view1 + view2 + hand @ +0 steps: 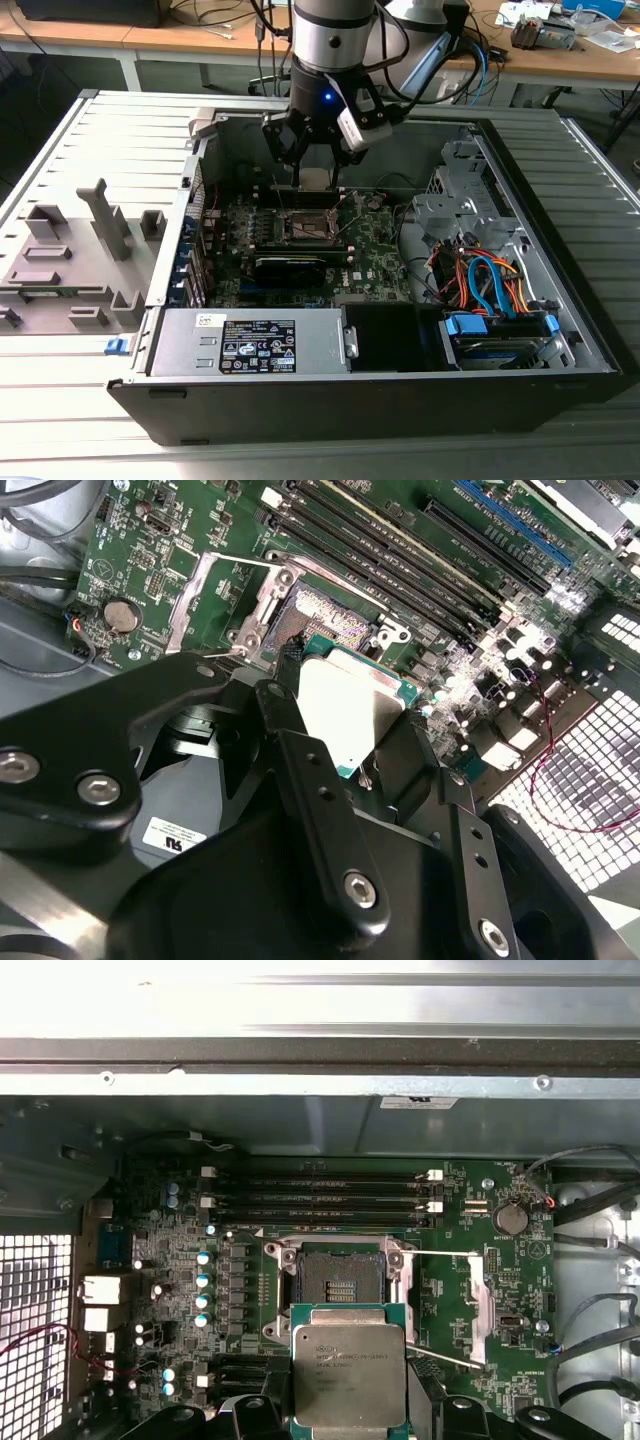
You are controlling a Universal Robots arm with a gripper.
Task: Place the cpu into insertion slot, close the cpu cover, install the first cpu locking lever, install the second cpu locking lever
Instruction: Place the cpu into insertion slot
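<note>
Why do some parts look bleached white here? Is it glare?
Yes, glare: in the second wrist view the cpu is washed out white on top; in the first wrist view the case wall is overexposed; the exterior view looks evenly lit.

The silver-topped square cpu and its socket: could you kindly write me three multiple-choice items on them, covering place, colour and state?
1. Where is the silver-topped square cpu?
A. seated in its socket
B. held by the black gripper, outside the square metal-rimmed insertion slot
C. in a person's hand

2. What colour is the flat motherboard?
A. green
B. red
C. white

3. How is the thin silvery cpu cover?
A. shut over the slot
B. clamped in the gripper
C. swung open

Answers: 1 B, the gripper clamps the cpu and the slot is empty. 2 A, green shows all around the slot. 3 C, the slot's contacts lie bare in both wrist views.
</note>
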